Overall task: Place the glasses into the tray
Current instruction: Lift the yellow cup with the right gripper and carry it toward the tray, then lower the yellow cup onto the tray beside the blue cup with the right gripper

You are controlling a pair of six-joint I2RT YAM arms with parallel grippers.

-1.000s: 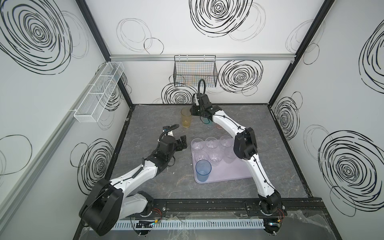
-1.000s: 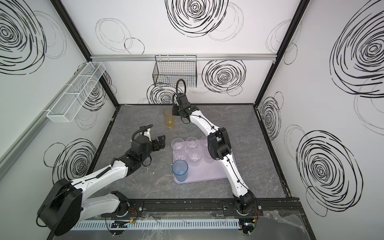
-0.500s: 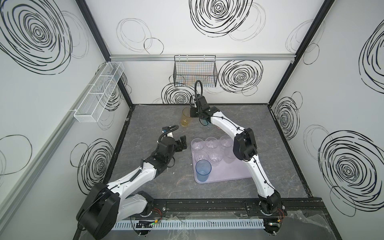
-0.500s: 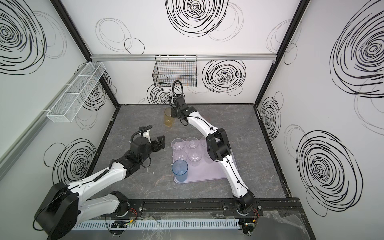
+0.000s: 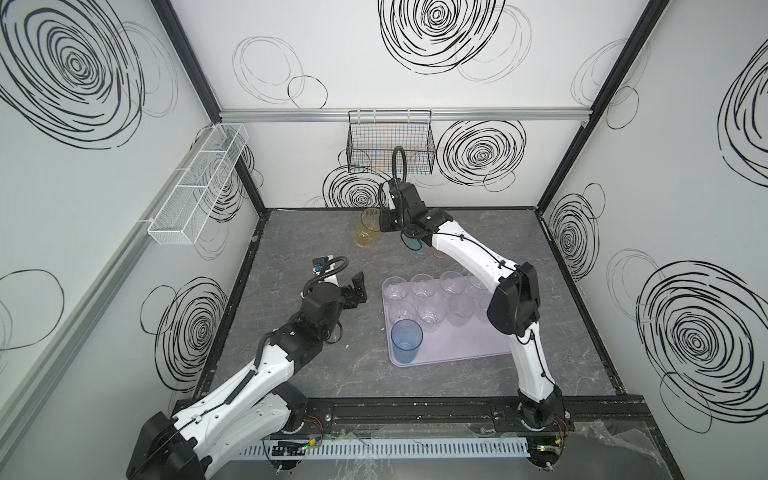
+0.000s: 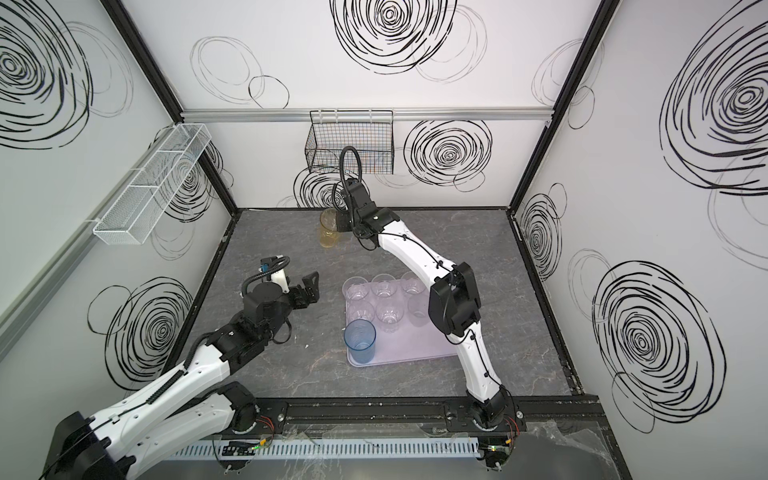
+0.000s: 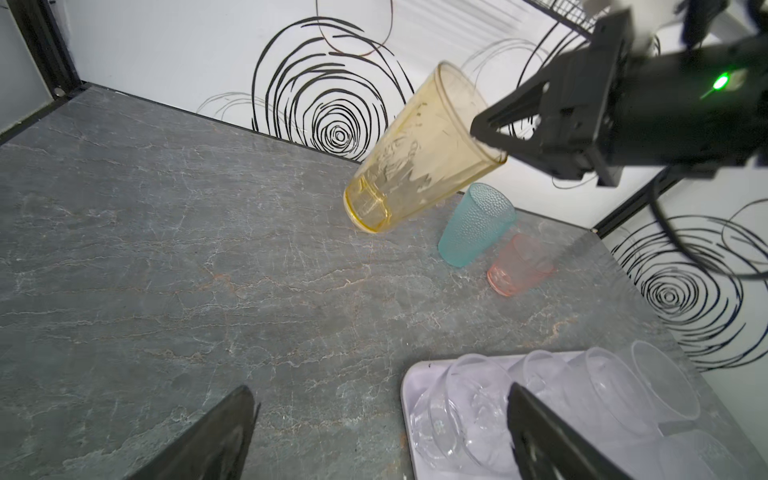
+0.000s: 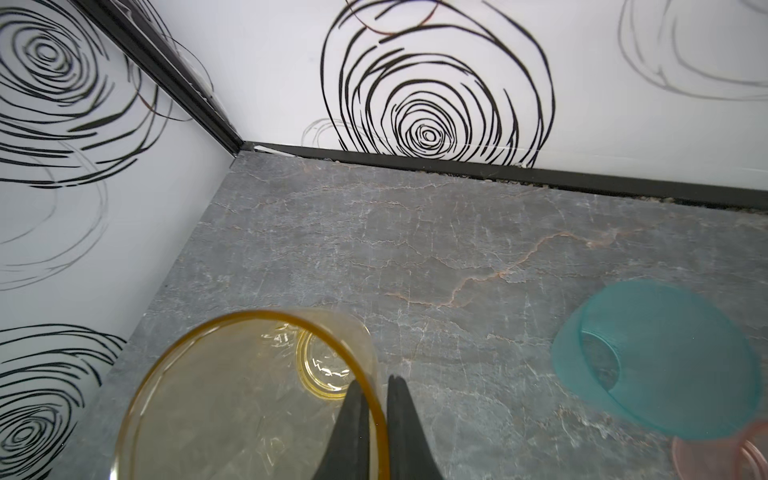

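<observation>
— Toward the desk's (image 5: 316, 365) front-left, your left gripper (image 5: 358, 289) hangs with its black fingers (image 7: 216, 440) spread wide. It grips nothing and touches nothing, just beside the tray's left rim.

— Agreed. Your tray (image 5: 465, 347) sits mid-desk: flat, pale lilac plastic with rounded corners and a low rim. A blue glass (image 5: 406, 340) stands at its front-left corner, and clear glasses (image 5: 422, 284), tapered and see-through, stand in two rows behind it. Your right arm's elbow (image 5: 513, 307) covers the rightmost ones, so you cannot count them for certain.

— Farther back, your right gripper (image 8: 374, 380) is clamped on the amber glass (image 7: 415, 153) at its rim, one finger inside and one outside.

— That glass is tilted, near the back edge, left of middle. You cannot tell whether its base touches the desk. Just right of it stand a dimpled teal glass (image 7: 476, 226) and a shorter pink glass (image 7: 519, 266), side by side. In a top view only slivers of them show beneath your arm, and the right wrist view cuts the pink one off.
</observation>
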